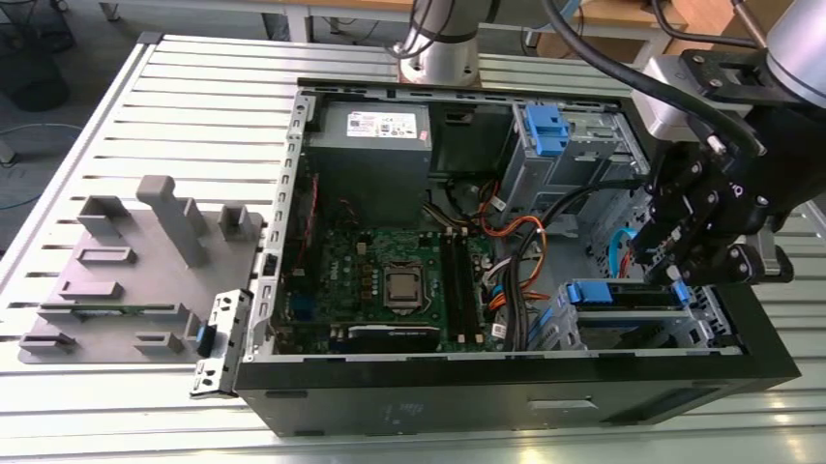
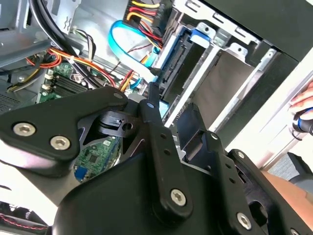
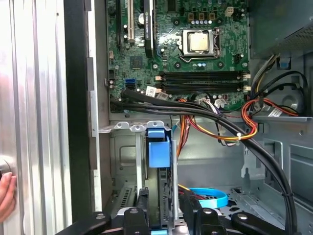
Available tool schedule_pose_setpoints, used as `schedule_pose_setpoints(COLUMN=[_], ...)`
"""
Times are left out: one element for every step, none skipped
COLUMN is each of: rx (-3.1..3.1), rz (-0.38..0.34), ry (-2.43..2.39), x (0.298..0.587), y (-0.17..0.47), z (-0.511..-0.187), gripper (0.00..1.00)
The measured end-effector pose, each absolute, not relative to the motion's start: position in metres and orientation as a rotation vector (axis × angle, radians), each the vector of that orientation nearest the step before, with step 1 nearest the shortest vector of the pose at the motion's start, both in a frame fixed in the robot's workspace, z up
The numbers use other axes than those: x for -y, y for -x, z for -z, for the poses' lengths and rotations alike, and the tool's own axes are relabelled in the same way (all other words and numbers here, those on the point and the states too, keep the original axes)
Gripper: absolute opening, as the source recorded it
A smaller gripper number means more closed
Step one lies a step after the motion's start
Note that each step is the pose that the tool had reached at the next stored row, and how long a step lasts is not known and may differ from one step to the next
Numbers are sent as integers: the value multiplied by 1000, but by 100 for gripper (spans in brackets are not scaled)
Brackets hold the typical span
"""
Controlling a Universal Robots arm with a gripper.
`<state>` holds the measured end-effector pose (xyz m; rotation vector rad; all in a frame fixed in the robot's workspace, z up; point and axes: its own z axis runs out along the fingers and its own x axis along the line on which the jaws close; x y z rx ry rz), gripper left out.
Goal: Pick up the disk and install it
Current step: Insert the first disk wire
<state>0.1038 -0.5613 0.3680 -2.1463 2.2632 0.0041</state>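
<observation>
The disk (image 1: 620,295) stands on edge in the lower drive bay at the exterior view's right of the open computer case (image 1: 516,391), its blue rails showing. In the first wrist view the disk (image 3: 159,152) is seen edge-on with a blue tab at its end, slid down between the bay's metal guides. My gripper (image 1: 674,282) hangs over that bay, and its black fingers (image 3: 142,215) straddle the disk's near end on both sides. The disk's dark edge (image 2: 173,58) runs from between the fingers into the bay. My gripper (image 3: 164,218) looks open around the disk.
A motherboard (image 1: 387,275), a grey power-supply box (image 1: 374,130) and bundled cables (image 1: 516,251) fill the case. An upper bay carries a blue latch (image 1: 545,130). A grey fixture (image 1: 130,280) lies on the slatted table. A person's hand (image 3: 5,196) rests by the case.
</observation>
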Motion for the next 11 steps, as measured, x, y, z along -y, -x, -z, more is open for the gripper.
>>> schedule_pose_setpoints(rx=[-2263, -2263, -2263, -2263, -2263, -2263, -2263, -2263, -2263, -2263, -2263], rz=[-4, -4, -4, -4, -4, -4, -4, -4, -4, -4, -4], ry=[2146, 2146, 2146, 2146, 2146, 2146, 2146, 2146, 2146, 2146, 2146], x=[560, 559, 558, 557, 557, 556, 556, 555, 555, 555, 554], y=[-104, -104, -104, -104, -104, -104, -105, -105, -106, -106, -108], z=[-368, -367, -367, -366, -365, -363, -362, -361, -360, -360, -359], gripper=[42, 42, 42, 42, 42, 42, 42, 42, 42, 42, 42])
